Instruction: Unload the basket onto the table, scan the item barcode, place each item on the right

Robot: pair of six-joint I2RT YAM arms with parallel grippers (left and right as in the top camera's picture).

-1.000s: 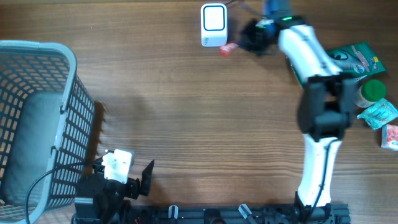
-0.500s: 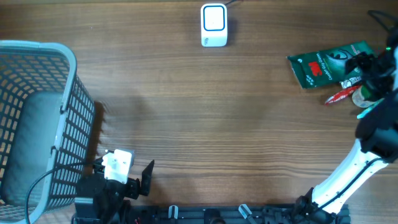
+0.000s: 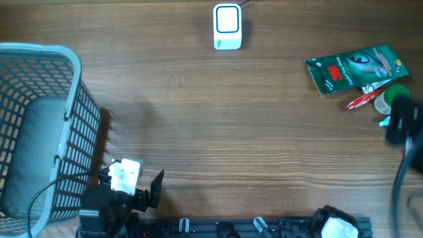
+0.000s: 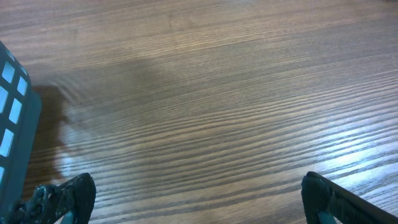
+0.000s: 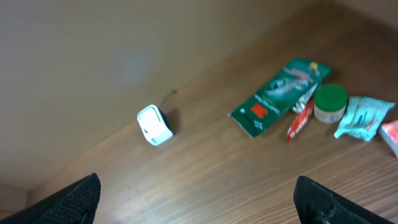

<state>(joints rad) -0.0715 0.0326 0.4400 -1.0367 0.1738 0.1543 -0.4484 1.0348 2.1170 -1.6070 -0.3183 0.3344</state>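
Observation:
The white barcode scanner stands at the far middle of the table. A small red sachet lies flat at the far right, between a green packet and a green-lidded jar. My right gripper is open and empty, high above the table; its arm is a dark blur at the right edge. At the near left, beside the basket, my left gripper hangs open over bare wood with nothing in it.
A tall grey mesh basket fills the left side. A teal packet and a pink item lie right of the jar. The scanner's cable runs off the far edge.
My right arm swung from the scanner to the right side, opened and left the red sachet by the green packet, then drew back toward the right edge. The left arm has not moved.

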